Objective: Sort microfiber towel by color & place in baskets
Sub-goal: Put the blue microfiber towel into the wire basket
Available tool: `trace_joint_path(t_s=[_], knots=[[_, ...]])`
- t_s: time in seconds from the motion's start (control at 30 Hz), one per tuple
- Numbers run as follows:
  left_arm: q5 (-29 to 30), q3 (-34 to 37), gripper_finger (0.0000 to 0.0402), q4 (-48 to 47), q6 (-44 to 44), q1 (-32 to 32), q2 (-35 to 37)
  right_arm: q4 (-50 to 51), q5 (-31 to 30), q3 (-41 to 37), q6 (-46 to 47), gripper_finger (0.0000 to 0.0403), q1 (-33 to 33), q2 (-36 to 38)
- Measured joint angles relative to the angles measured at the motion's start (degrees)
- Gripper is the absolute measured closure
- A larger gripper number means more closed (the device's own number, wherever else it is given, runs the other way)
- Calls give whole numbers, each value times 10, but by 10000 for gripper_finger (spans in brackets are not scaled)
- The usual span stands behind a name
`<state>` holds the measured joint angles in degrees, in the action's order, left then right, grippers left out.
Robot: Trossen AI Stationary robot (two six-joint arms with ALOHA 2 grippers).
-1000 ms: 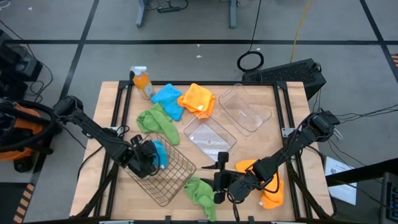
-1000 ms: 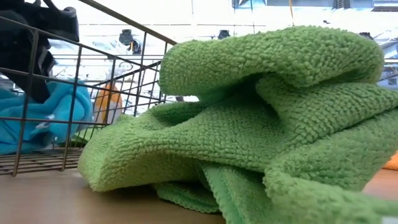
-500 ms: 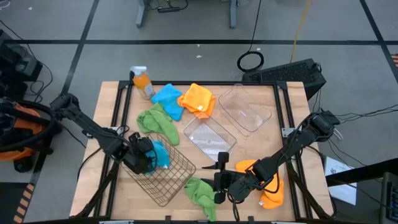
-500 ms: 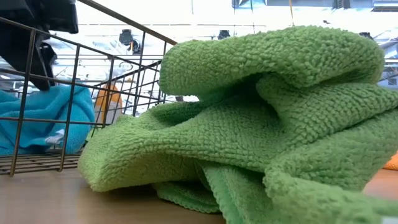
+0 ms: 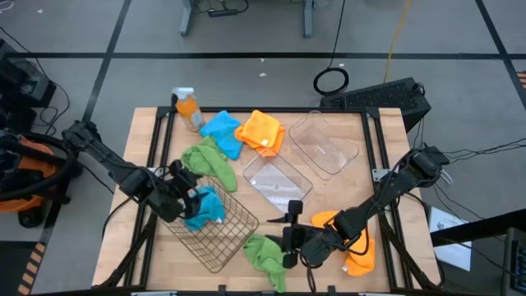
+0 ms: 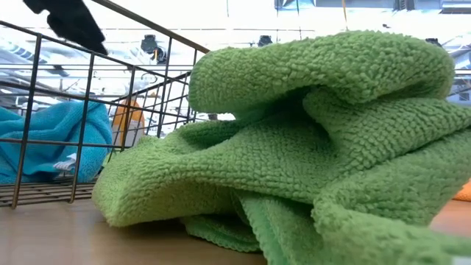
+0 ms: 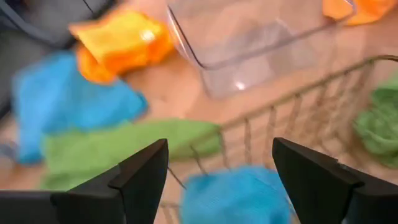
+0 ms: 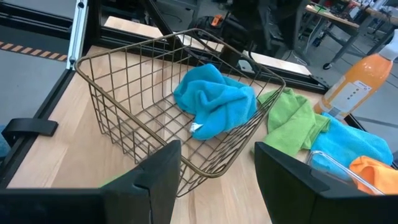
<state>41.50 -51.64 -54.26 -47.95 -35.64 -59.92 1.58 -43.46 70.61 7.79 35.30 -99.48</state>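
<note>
Left gripper (image 5: 182,182) hangs with fingers apart above the dark wire-mesh basket (image 5: 220,240), where one bright blue fuzzy towel (image 5: 204,205) lies inside; right gripper (image 5: 289,240) also spread

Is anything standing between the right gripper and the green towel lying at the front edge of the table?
Nothing visible does. The right gripper, open, sits just beside the green towel in the high view, with nothing between them; the wire basket lies on the towel's far side.

Fuzzy cloth towels (image 5: 205,206); thin metal wire basket (image 5: 215,226); clear glossy plastic tubs (image 5: 277,183); smooth pale wood table (image 5: 325,196).
</note>
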Motion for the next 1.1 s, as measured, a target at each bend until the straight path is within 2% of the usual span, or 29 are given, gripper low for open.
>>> trace_joint_path(t_s=[0.07,0.27,0.5,0.7,0.77,0.87,1.1], knots=[[27,0,107,0,24,5,0,0,0,0,0,209,-3,0],[22,-7,107,8,70,68,5,0,0,0,0,209,-13,0],[-11,-11,107,30,202,214,4,0,0,0,-4,209,-20,0],[-21,-11,107,140,364,334,4,0,0,0,-20,209,-35,0],[-54,-11,107,185,423,371,4,0,0,0,-24,209,-41,0],[-133,-11,107,234,485,431,4,0,0,0,-29,209,-51,0],[-311,-11,107,250,581,590,-9,0,0,0,-40,209,-77,0]])
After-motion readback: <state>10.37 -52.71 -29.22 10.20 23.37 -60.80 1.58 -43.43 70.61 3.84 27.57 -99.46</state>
